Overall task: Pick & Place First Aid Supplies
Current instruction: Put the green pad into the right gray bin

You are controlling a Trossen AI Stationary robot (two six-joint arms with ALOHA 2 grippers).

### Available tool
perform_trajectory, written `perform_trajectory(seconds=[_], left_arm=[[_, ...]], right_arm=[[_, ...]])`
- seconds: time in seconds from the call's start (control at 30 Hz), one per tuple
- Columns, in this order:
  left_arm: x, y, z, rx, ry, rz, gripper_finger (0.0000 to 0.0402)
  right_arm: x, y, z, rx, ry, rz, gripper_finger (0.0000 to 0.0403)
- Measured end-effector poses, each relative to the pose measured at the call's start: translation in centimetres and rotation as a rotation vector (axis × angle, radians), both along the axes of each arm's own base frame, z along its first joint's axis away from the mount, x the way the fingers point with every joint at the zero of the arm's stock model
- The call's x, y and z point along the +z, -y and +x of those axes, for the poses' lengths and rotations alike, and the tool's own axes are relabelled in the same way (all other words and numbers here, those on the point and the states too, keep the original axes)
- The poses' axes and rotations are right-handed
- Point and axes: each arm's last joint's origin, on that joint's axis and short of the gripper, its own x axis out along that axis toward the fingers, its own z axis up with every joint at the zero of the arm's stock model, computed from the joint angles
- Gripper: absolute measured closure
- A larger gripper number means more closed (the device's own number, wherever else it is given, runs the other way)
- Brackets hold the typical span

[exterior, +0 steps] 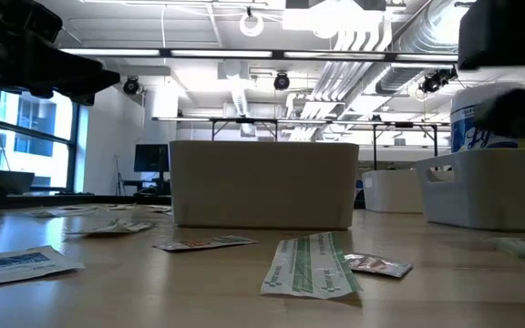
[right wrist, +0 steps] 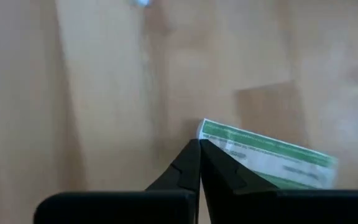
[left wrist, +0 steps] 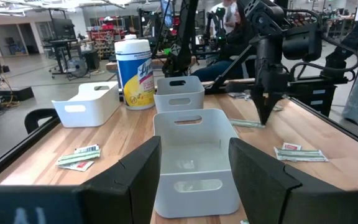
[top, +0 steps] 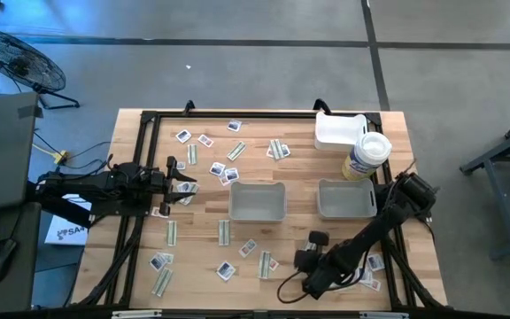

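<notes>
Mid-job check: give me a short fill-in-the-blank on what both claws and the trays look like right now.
1. The right claw has its fingers ____ at the corner of a long green-and-white strip packet.
2. The left claw, at the table's left side, is ____.
3. In the left wrist view, the nearer grey rectangular plastic tray holds ____ packets.
4. The white round-lidded bottle stands ____.

Missing words: shut; open; no; upright
</notes>
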Motion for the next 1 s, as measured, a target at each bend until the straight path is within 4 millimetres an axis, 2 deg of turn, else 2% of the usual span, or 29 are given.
perform_trajectory(seconds=[0.13,0.23,0.37,0.57,0.67,0.8,1.0], left_arm=[[0.0,0.0,0.0,0.0,0.0,0.0,0.0216],[0.0,0.0,0.0,0.0,-0.001,0.0,0.0216],[0.0,0.0,0.0,0.0,-0.001,0.0,0.0216],[0.0,0.0,0.0,0.0,0.0,0.0,0.0216],[0.0,0.0,0.0,0.0,-0.001,0.0,0.0216],[0.0,0.0,0.0,0.0,0.0,0.0,0.0216],[0.0,0.0,0.0,0.001,0.0,0.0,0.0216]], right_arm=[[2.5,0.3,0.5,-0.032,0.087,0.053,0.0401],[3.8,1.1,0.6,-0.102,0.137,0.066,0.0402],[6.9,2.8,0.6,-0.245,0.259,0.103,0.0402],[11.6,5.9,-0.9,-0.386,0.387,0.109,0.0402],[13.3,7.4,-2.0,-0.444,0.415,0.111,0.0402],[14.8,9.2,-3.9,-0.518,0.399,0.093,0.0402],[15.4,10.9,-6.3,-0.618,0.292,0.063,0.0402]])
